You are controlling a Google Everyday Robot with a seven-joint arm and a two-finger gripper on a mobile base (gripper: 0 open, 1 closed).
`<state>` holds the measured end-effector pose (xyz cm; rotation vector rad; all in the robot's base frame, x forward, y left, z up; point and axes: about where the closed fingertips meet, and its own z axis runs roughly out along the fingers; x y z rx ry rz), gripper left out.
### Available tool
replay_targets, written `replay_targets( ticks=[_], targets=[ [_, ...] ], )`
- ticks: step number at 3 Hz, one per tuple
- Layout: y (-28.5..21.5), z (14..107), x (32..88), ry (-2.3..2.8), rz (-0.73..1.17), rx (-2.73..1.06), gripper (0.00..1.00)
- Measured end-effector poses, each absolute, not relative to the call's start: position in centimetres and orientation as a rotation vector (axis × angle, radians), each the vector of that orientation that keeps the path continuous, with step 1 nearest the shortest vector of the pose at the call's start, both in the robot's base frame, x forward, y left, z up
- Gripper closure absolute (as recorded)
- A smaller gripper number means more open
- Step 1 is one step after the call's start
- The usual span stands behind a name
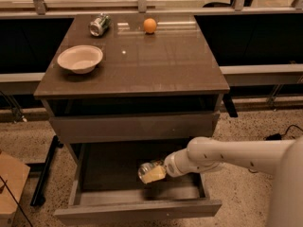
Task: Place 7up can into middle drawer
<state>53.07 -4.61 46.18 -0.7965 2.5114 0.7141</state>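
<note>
The middle drawer (pixel 137 211) is pulled open below the cabinet's upper drawer front (pixel 135 126). My gripper (pixel 154 172) reaches in from the right on a white arm and sits inside the drawer, just above its floor near the middle. It is shut on the 7up can (pixel 147 169), which lies sideways in the grip with its silver end pointing left. Only the pale, shiny end of the can shows; its label is hidden by the gripper.
On the cabinet top stand a beige bowl (pixel 80 58) at the left, a shiny can (pixel 99 25) lying at the back left, and an orange (pixel 150 25) at the back. A cardboard box (pixel 12 183) sits on the floor at the left.
</note>
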Motion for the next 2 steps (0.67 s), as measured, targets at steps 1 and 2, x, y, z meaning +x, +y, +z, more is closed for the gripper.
replay_targets(
  ticks=[1, 2],
  targets=[
    [-3.6, 43.3, 54.3, 2.56, 0.657, -0.809, 0.92],
    [-3.2, 40.8, 54.8, 2.616, 0.611, -0.815, 0.77]
  ],
)
